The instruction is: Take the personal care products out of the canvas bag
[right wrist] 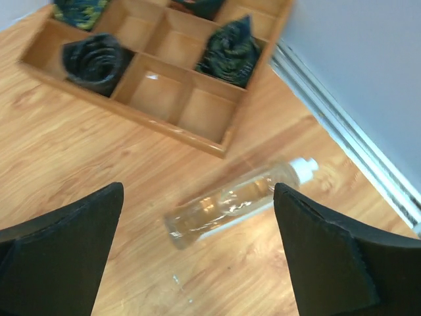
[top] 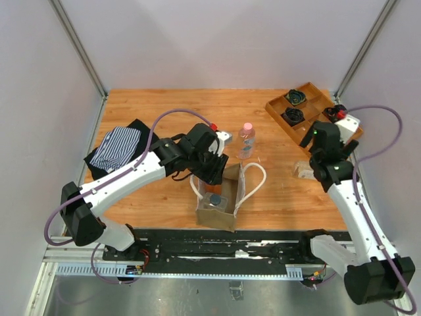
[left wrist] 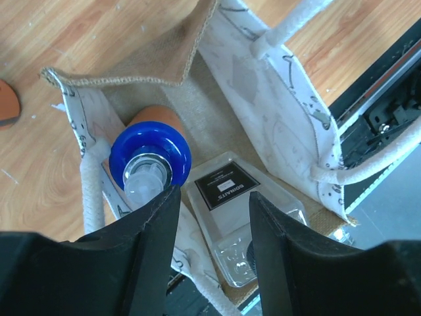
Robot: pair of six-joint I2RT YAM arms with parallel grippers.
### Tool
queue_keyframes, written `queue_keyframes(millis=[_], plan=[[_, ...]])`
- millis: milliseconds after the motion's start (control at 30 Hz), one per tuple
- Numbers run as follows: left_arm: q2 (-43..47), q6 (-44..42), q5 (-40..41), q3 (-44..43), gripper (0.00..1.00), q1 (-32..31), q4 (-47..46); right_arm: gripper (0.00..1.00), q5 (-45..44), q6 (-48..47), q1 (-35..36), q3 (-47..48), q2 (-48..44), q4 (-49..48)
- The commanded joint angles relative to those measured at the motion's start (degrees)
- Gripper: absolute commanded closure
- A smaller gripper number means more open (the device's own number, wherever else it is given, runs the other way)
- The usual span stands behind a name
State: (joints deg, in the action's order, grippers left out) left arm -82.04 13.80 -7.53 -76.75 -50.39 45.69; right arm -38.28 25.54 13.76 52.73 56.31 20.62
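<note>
The left hand (left wrist: 212, 197) was held spread over the open bag (left wrist: 289, 105), seemingly so that the blue-capped bottle (left wrist: 150, 155) inside could be gripped. A clear box (left wrist: 243, 217) was seen beside it in the bag. Right of the bag, the right hand (right wrist: 197, 204) was held open above a white-capped bottle (right wrist: 243, 197) laid on the bench (right wrist: 79, 171).

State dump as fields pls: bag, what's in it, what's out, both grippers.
bag: canvas bag at the near table edge, mouth open
in bag: blue-capped bottle; clear black-labelled container
out: pink-capped bottle standing behind the bag; white-capped bottle lying near the tray
left gripper: open, over the bag mouth
right gripper: open, above the white-capped bottle
</note>
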Motion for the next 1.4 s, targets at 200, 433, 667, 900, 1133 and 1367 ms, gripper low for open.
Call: queue_keyframes(millis=[200,433,667,900,1133,1367], plan=[[0.8,0.2,2.4,2.5,0.49,-0.4,1.8,0.03,35.7,12.9,-24.9,-5.3,9.7,5.3],[1.1,0.6,2.6,2.9,0.50,-0.4,1.7,0.07,39.3,16.3,-28.9,-8.6,17.3,2.0],[0.7,0.6,2.8,3.1,0.50,-0.4,1.7,0.10,36.2,19.3,-30.5,-12.3,17.8,-1.5],[0.1,0.4,2.6,3.2,0.52,-0.4,1.4,0.44,34.0,18.4,-32.5,-13.1,18.8,-2.4],[-0.6,0.2,1.8,3.2,0.55,-0.4,1.2,0.99,36.0,14.8,-31.4,-14.9,16.1,-4.7],[-1.1,0.3,1.4,3.0,0.57,-0.4,0.9,0.99,30.0,10.4,-19.4,-15.9,-0.9,-7.5]])
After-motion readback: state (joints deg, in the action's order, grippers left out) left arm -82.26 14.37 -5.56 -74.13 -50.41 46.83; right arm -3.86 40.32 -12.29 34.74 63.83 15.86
